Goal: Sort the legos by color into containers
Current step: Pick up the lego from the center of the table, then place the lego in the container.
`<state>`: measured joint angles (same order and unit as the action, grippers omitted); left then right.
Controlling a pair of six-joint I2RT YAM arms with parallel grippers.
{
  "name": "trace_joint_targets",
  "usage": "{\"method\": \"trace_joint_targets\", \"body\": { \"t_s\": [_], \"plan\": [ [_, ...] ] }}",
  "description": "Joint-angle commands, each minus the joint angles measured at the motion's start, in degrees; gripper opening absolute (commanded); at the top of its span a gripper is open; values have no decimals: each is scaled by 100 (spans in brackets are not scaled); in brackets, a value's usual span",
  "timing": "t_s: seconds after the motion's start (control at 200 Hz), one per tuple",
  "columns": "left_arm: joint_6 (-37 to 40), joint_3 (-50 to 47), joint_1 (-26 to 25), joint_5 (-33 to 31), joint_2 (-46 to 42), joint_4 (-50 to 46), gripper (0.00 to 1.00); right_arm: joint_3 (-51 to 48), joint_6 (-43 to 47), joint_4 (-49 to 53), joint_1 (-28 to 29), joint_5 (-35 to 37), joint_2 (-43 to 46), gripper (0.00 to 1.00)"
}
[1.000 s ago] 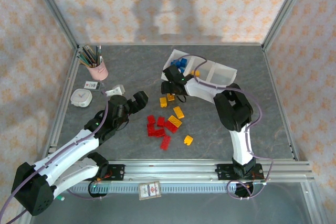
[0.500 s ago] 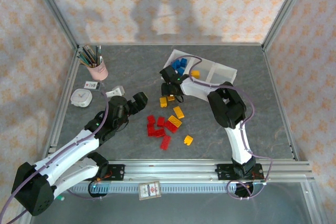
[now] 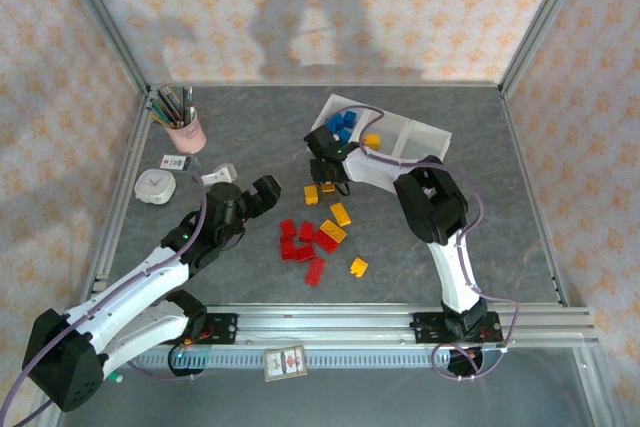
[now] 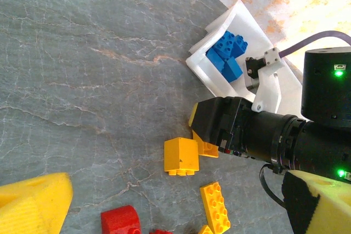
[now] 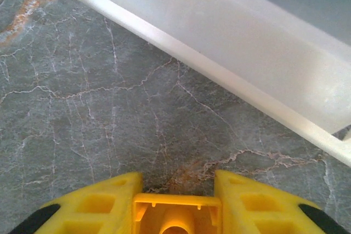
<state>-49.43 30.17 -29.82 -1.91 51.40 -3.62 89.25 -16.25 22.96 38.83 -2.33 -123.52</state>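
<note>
**Grey table point(image 3: 250, 137): right gripper point(image 5: 175, 190) clamped on yellow brick point(image 5: 176, 217)**

Both my right fingers press the brick, low over the surface. The tray point(image 5: 230, 53) wall is just ahead of the fingertips, with blue bricks point(image 4: 227, 53) in the compartment beyond. My left gripper point(image 3: 262, 190) stands wide open. Loose legos point(image 3: 312, 239), red and yellow, lie just ahead-right of it.

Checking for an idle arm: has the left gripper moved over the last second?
No. The left gripper sits at the same spot, between the pink pencil cup and the red legos, its fingers open.
</note>
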Motion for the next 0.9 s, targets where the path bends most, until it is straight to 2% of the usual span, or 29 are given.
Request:
{"method": "trace_joint_targets", "body": {
  "t_s": [0.0, 0.16, 0.285, 0.49, 0.631, 0.891],
  "plan": [
    [121, 134, 55, 93, 50, -67, 99, -126, -39, 116, -80, 92, 446, 33],
    [184, 282, 50, 300, 149, -79, 99, -420, -148, 11, -302, -99, 1038, 33],
    [50, 257, 49, 624, 275, 262, 99, -670, -232, -10, -464, -223, 1506, 33],
    [-24, 454, -69, 823, 741, 540, 99, -822, -277, 7, -965, -22, 2031, 33],
    [21, 768, -326, 833, 1228, 644, 99, -525, -237, 119, -1437, 78, 1819, 32],
    [12, 1190, -681, 901, 2064, 1012, 99, 435, -25, 217, -1850, 565, 841, 32]
  ]
}}
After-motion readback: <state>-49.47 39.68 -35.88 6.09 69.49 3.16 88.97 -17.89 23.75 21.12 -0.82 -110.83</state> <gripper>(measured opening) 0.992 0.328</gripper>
